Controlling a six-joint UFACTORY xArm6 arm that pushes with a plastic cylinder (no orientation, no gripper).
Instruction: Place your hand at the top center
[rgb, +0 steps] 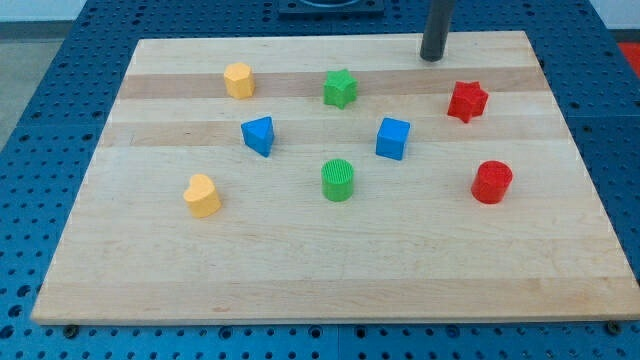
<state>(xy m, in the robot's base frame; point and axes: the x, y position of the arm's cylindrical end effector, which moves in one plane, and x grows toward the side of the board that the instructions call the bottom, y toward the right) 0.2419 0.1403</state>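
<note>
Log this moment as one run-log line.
tip: top edge, right of centre | nearest: red star, green star | contact: none | goal: not yet at top centre

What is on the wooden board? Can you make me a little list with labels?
board: wooden
my tip: near the view's top edge, right of centre, touching no block
yellow: hexagon block; heart block
green: star; cylinder
blue: triangle block; cube
red: star; cylinder
</note>
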